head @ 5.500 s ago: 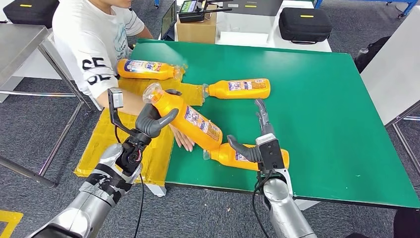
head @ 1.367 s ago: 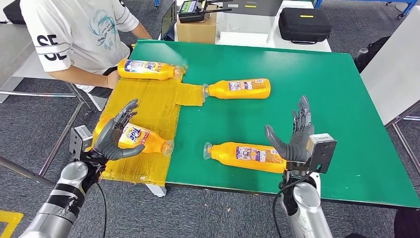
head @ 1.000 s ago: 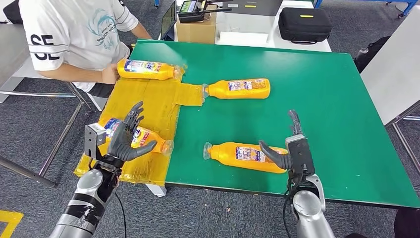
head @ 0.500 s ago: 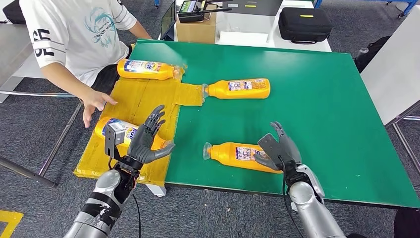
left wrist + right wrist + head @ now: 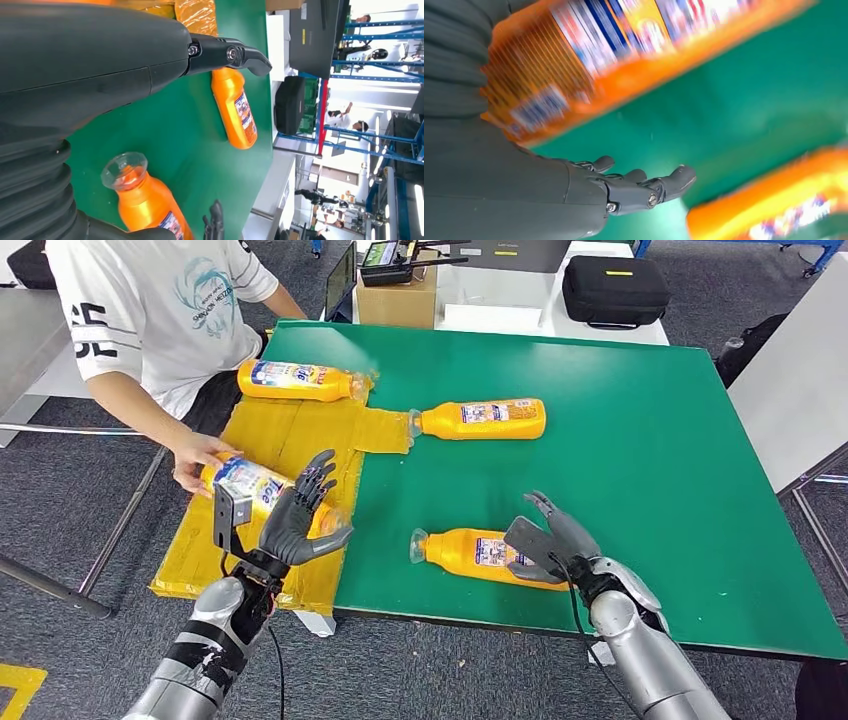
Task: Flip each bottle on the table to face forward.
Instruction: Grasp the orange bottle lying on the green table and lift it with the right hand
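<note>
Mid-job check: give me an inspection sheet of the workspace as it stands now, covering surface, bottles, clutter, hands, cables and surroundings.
Surface: green table, with yellow taped sheeting over its left end.
Job's things: four orange bottles lying down: far-left bottle, centre bottle, near bottle, and a person-held bottle over the sheeting.
Clutter: nothing seen on the green.
Hands: left hand open, fingers spread beside the person-held bottle; right hand open, over the near bottle's base end.
Cables: black cable along the right forearm.
Surroundings: person at left, cardboard box and black case behind the table.
</note>
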### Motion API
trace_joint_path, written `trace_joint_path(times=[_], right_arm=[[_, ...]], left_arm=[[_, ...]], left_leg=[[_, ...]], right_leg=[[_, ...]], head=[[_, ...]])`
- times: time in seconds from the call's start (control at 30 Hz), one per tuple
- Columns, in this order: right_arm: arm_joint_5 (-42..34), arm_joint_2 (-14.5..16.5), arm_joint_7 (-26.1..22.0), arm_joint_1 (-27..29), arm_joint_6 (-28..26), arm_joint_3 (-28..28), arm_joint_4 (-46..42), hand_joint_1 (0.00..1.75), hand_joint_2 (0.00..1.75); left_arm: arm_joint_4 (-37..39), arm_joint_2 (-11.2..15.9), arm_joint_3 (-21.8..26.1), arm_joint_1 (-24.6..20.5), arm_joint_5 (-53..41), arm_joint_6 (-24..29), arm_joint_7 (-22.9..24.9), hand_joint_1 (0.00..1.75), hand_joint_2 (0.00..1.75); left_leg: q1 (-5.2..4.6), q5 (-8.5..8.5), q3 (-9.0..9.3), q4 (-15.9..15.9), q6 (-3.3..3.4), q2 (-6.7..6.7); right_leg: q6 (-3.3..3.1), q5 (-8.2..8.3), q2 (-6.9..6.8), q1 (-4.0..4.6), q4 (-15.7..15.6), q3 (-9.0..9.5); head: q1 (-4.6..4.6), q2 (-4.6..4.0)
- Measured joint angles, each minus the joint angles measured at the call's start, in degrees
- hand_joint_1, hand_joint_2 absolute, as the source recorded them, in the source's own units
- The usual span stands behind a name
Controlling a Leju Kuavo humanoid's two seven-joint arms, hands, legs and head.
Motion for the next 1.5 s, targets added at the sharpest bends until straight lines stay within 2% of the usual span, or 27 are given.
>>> trace_joint_path(times=[0.23,0.3,0.33,0.37,0.43,0.47,0.8,1.0,1.3,1.4,1.5], right_arm=[[-2.42,-5.94,1.12,-0.81,5.31,4.65,-1.32,0.0,1.75],[-3.39,-7.41,1.53,-0.93,6.56,5.62,-1.53,0.18,1.75],[-3.81,-8.16,1.79,-0.98,7.04,6.08,-1.57,0.54,1.75],[-4.04,-8.93,2.03,-1.01,7.47,6.54,-1.57,0.98,1.75],[-4.38,-10.33,2.27,-1.07,8.22,7.41,-1.58,1.67,1.75],[-4.58,-10.94,2.29,-1.15,8.63,7.8,-1.59,1.75,1.75],[-7.62,-15.5,0.84,-3.96,13.43,11.36,-1.56,1.75,1.75],[-11.43,-17.79,-0.33,-5.9,14.41,13.61,-1.23,1.75,1.75],[-12.07,-19.09,-0.72,-6.87,14.43,15.37,-0.99,1.75,1.75],[-12.9,-18.98,-0.9,-6.66,12.41,15.47,-0.99,1.75,1.75],[-13.13,-17.47,-0.95,-4.73,4.95,14.2,-1.64,1.75,1.75]], left_arm=[[2.43,0.49,0.37,-1.02,0.4,-1.4,-0.69,0.0,1.75],[3.02,0.58,0.42,-1.37,0.45,-1.63,-0.79,0.0,1.75],[3.33,0.62,0.46,-1.52,0.47,-1.77,-0.85,0.0,1.75],[3.61,0.66,0.54,-1.63,0.49,-1.91,-0.92,0.0,1.75],[4.14,0.71,0.75,-1.86,0.51,-2.14,-1.03,0.0,1.75],[4.39,0.72,0.84,-2.01,0.51,-2.21,-1.08,0.0,1.75],[6.76,0.74,0.92,-3.64,0.62,-2.92,-1.62,0.0,1.75],[8.2,0.75,0.92,-4.38,1.2,-3.34,-1.87,0.0,1.75],[8.93,0.76,0.92,-4.55,1.57,-3.4,-1.88,0.0,1.75],[9.08,0.79,0.94,-4.55,1.79,-3.12,-1.91,0.0,1.75],[8.82,0.93,1.36,-4.12,2.38,-1.3,-1.62,0.0,1.75]], left_leg=[[-0.02,0.0,0.01,0.01,0.01,-0.02],[-0.04,0.0,0.0,0.01,0.01,-0.04],[-0.04,0.0,0.0,0.01,0.01,-0.06],[-0.05,0.0,0.0,0.01,0.01,-0.07],[-0.05,0.0,-0.01,0.01,0.01,-0.06],[-0.05,0.0,0.0,0.01,0.01,-0.05],[-0.06,0.0,-0.01,0.01,0.01,-0.05],[-0.06,0.0,-0.02,0.02,0.01,-0.07],[-0.06,0.0,-0.02,0.02,0.01,-0.06],[-0.06,0.0,-0.02,0.02,0.01,-0.06],[-0.03,-0.01,-0.02,0.01,0.0,-0.06]], right_leg=[[0.0,0.0,-0.02,-0.02,-0.01,0.04],[0.0,0.0,-0.03,-0.02,-0.01,0.04],[0.0,0.0,-0.04,-0.03,-0.01,0.04],[0.01,0.0,-0.05,-0.03,-0.01,0.04],[0.01,0.0,-0.05,-0.03,-0.01,0.04],[0.01,0.0,-0.05,-0.03,-0.01,0.04],[0.01,0.0,-0.05,-0.03,0.0,0.03],[0.01,0.0,-0.06,-0.04,0.0,0.03],[0.01,0.0,-0.06,-0.03,0.0,0.02],[0.01,0.0,-0.06,-0.03,0.01,0.03],[0.01,0.0,-0.06,0.0,0.02,0.05]], head=[[0.0,-0.01],[0.0,0.0],[0.0,0.01],[0.0,0.0],[-0.01,0.0],[-0.01,-0.01],[0.0,0.0],[-0.01,0.01],[-0.01,0.01],[-0.01,0.01],[0.01,0.0]])
